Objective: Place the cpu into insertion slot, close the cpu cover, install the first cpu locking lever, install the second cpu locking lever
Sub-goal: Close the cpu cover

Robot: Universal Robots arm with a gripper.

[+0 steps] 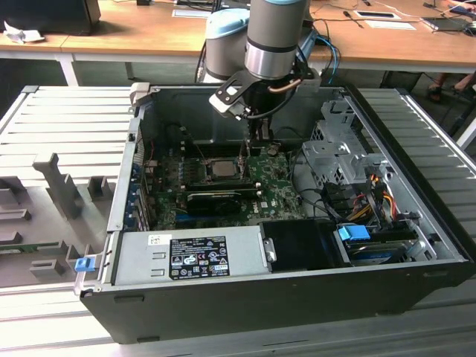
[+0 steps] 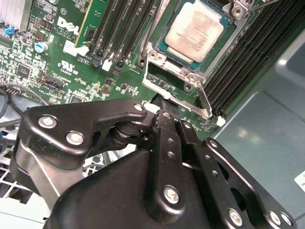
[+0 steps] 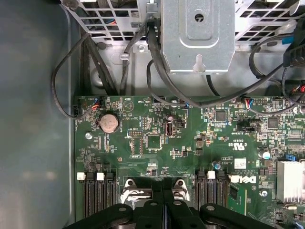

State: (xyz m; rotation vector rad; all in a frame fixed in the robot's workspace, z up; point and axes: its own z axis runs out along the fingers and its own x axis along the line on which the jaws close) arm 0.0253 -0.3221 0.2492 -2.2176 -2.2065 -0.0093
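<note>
gripper (image 2: pixel 164 101), jaws pressed together, at insertion slot (image 2: pixel 149 56) rim; cpu (image 2: pixel 193 31) inside; memory slots (image 2: pixel 125 33) crowd both sides on green board (image 2: pixel 28 67)

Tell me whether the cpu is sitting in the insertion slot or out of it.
In. In the second wrist view the cpu lies flat within the insertion slot metal rim on the green board, silver top up.

The arm (image 1: pixel 275 37) stands near-vertical, its grey wrist joints stacked above the black end effector (image 1: pixel 258 140), which points straight down. In the second wrist view the two fingers (image 2: pixel 164 143) lie pressed together along their length — no gap at the tips — with the linkage bars spread to either side.
</note>
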